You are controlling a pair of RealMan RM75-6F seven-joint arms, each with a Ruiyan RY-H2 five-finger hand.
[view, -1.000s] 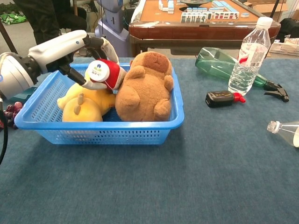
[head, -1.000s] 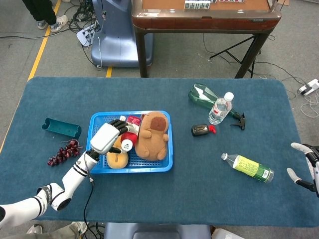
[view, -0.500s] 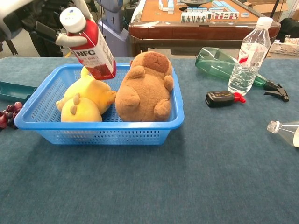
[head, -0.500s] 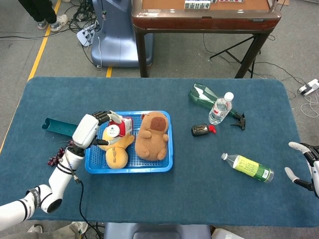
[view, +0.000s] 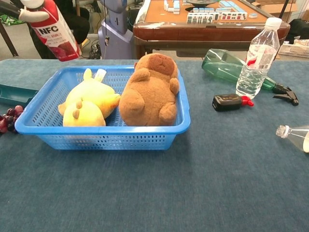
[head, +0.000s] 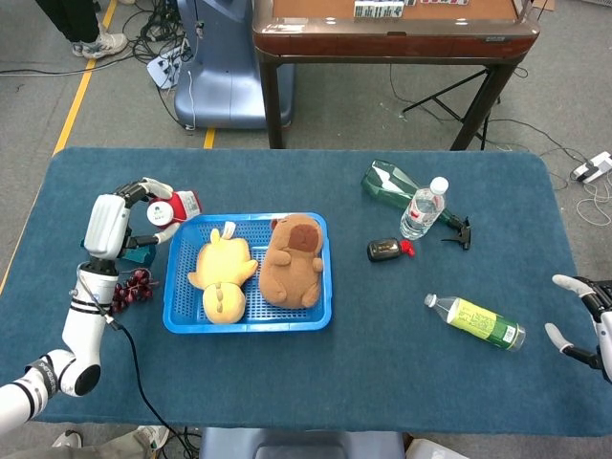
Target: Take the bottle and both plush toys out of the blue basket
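So the left robot hand [head: 127, 204] has its fingers wrapped round the red bottle [head: 170, 208], holding it up in the air just off the basket's 9 o'clock side, above the counter [head: 382, 335]. In the chest view the bottle [view: 55, 30] sits way up in the top left corner, tilted, white cap at the top. Both plush toys are in the blue basket [head: 251, 323]: the yellow plush [head: 223, 277] in the left half, the brown plush [head: 292, 263] right beside it at its 3 o'clock, touching. The right robot hand [head: 583, 320] is way over at the counter's 3 o'clock edge, fingers spread, holding nothing, well apart from the basket. Grapes [head: 129, 287] lie just below the left hand, next to the basket.
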